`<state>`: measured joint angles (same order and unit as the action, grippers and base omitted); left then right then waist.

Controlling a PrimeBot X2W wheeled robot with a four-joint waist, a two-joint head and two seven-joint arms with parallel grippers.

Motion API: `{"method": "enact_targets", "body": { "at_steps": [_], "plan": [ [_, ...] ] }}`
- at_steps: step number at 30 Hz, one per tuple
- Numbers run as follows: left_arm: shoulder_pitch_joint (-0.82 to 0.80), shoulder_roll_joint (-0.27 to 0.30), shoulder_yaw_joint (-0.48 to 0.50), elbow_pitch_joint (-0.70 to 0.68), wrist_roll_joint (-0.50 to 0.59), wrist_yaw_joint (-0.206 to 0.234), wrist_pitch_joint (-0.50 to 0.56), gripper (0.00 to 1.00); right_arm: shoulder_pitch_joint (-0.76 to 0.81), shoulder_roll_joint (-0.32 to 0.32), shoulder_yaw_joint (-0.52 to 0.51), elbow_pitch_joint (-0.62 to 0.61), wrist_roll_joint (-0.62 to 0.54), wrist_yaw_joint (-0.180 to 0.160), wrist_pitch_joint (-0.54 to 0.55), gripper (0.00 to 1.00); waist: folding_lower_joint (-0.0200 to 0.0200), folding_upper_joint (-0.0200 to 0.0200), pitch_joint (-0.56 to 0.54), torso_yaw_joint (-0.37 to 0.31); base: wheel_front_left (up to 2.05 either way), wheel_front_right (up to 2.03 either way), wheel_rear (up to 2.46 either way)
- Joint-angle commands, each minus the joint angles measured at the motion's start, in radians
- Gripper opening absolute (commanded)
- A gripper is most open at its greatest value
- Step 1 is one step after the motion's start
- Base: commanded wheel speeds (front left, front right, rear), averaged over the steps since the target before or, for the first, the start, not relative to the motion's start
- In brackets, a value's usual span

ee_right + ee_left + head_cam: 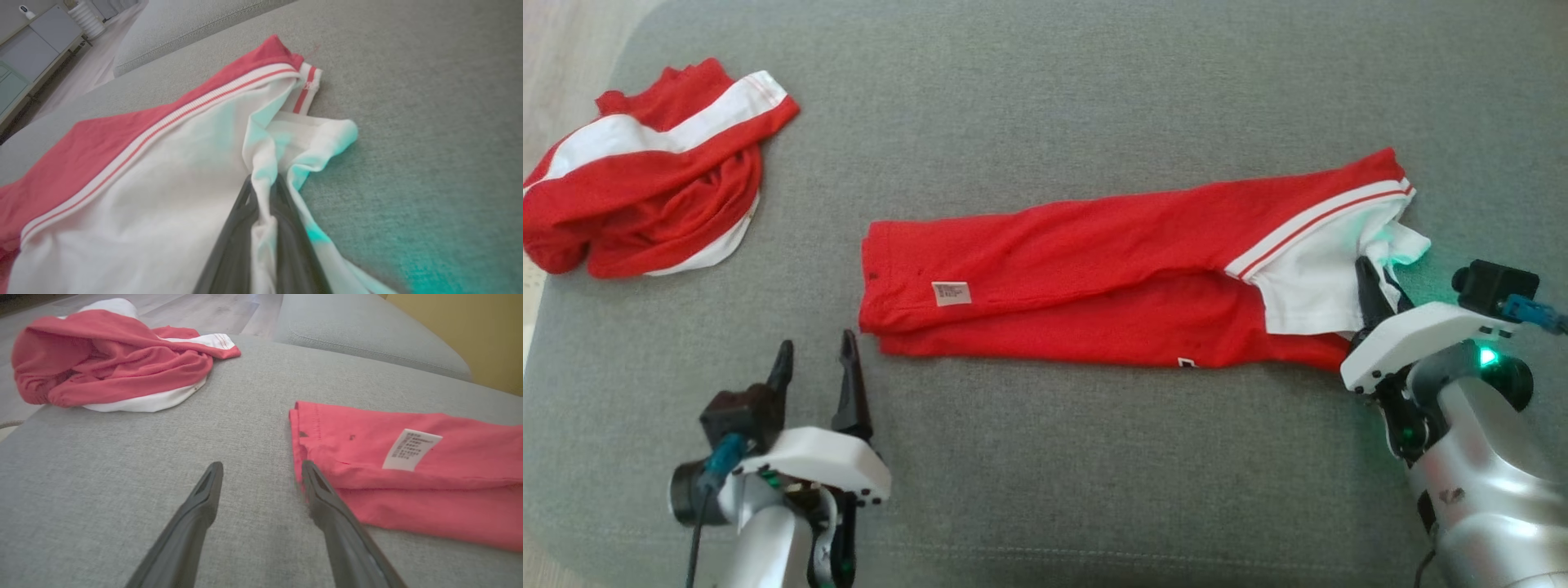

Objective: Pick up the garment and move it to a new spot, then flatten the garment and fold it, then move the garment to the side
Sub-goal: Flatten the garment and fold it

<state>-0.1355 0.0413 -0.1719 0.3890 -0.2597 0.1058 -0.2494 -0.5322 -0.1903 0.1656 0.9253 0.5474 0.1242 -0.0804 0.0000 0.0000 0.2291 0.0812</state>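
The garment (1094,269) is red and lies folded into a long band across the middle of the grey cushion, with a white label (951,293) near its left end. Its right end is white with thin red stripes (122,196). My right gripper (1368,269) is shut on a pinched ridge of that white fabric, which stands up between its fingers (263,181). My left gripper (817,343) stands open just left of the garment's near left corner. In the left wrist view its right finger (322,494) is at the red hem (429,486), with nothing between the jaws.
A second red and white garment (645,171) lies crumpled at the far left of the cushion (1045,457), close to its edge and the wooden floor (556,49). Another grey cushion (367,330) lies beyond, in front of a yellow wall.
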Motion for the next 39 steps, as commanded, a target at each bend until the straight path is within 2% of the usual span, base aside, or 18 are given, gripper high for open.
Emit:
{"method": "enact_targets", "body": {
  "at_steps": [1,12,19,24,29,39],
  "plan": [
    [-0.039,0.009,0.021,-0.03,-0.005,0.003,-0.012,1.0,0.017,0.001,0.024,-0.014,0.004,0.007,-0.013,0.0,0.0,0.0,0.001,-0.007,0.0,0.0,0.0],
    [-0.049,0.009,-0.003,-0.019,-0.014,0.005,-0.012,1.0,-0.022,-0.079,-0.036,-0.029,-0.003,0.007,-0.102,0.0,0.0,0.0,-0.011,-0.096,0.0,0.0,0.0],
    [-0.062,0.009,-0.008,-0.012,-0.021,0.007,-0.012,1.0,-0.015,-0.042,0.04,-0.155,0.003,0.007,-0.103,0.0,0.0,0.0,-0.016,-0.119,0.0,0.0,0.0],
    [-0.058,0.009,-0.019,-0.008,-0.026,0.006,-0.012,1.0,0.015,-0.017,0.158,-0.317,0.069,0.007,-0.052,0.0,0.0,0.0,-0.027,-0.083,0.0,0.0,0.0],
    [-0.054,0.009,-0.047,0.005,-0.023,0.0,-0.012,1.0,0.053,-0.009,0.255,-0.437,0.112,0.007,0.006,0.0,0.0,0.0,-0.047,-0.014,0.0,0.0,0.0],
    [-0.052,0.009,-0.116,0.011,-0.041,0.0,-0.012,1.0,0.073,0.059,0.374,-0.499,0.128,0.007,0.059,0.0,0.0,0.0,-0.061,0.131,0.0,0.0,0.0]
  ]
}}
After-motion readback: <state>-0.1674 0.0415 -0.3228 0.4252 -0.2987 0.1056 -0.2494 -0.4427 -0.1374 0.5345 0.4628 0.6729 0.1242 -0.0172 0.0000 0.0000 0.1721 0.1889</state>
